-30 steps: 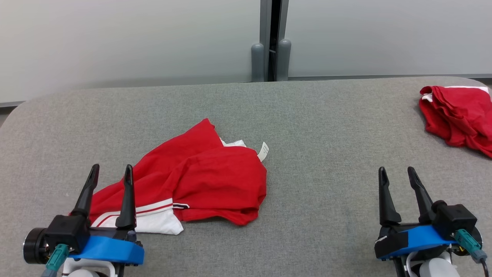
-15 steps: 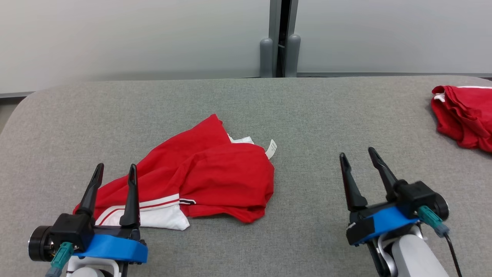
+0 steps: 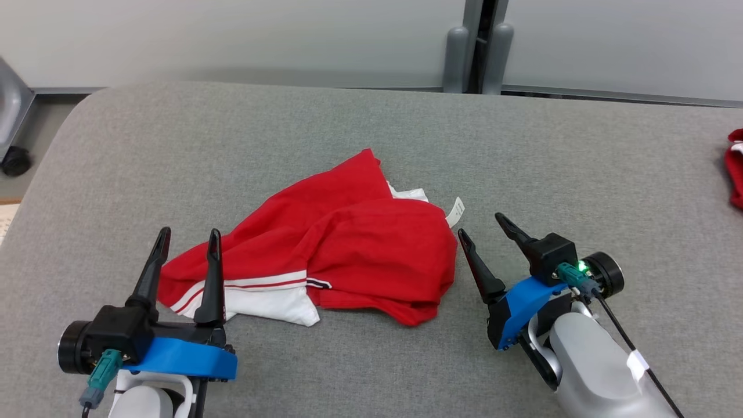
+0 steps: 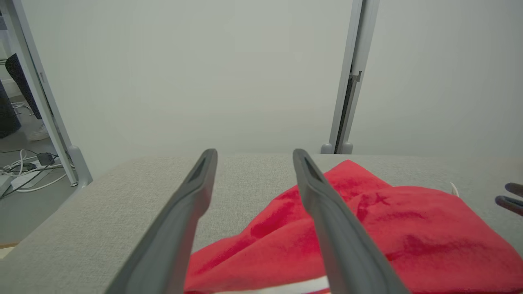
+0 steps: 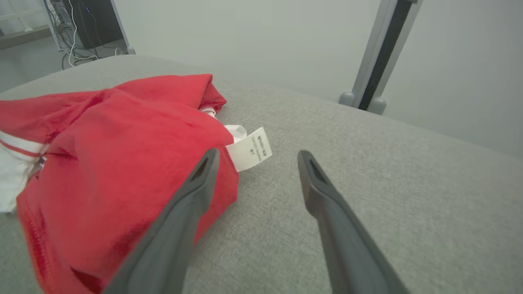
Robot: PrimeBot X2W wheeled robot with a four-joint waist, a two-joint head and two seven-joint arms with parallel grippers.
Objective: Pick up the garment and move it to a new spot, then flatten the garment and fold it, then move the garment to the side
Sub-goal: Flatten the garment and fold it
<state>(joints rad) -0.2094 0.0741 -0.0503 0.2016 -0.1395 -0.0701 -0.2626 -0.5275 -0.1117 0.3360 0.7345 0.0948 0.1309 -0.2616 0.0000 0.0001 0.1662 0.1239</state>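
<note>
A crumpled red garment (image 3: 348,255) with white trim and a white label lies on the grey table (image 3: 371,133); it also fills the lower right of the left wrist view (image 4: 408,237) and the left of the right wrist view (image 5: 102,163). My left gripper (image 3: 188,238) is open over the garment's near left end, holding nothing. My right gripper (image 3: 482,226) is open just right of the garment's right edge, tilted toward it, its left finger (image 5: 196,192) over the red cloth beside the label (image 5: 250,149). Nothing sits between either pair of fingers.
Another red garment (image 3: 736,174) lies at the table's far right edge. Grey partition panels with a post (image 3: 479,52) stand behind the table. The table's rounded left corner drops to the floor, where a castor (image 3: 14,161) shows.
The head camera has turned left, shifting the scene right. My right gripper has moved left and forward, from well apart to right beside the garment's right edge. The left gripper has hardly moved.
</note>
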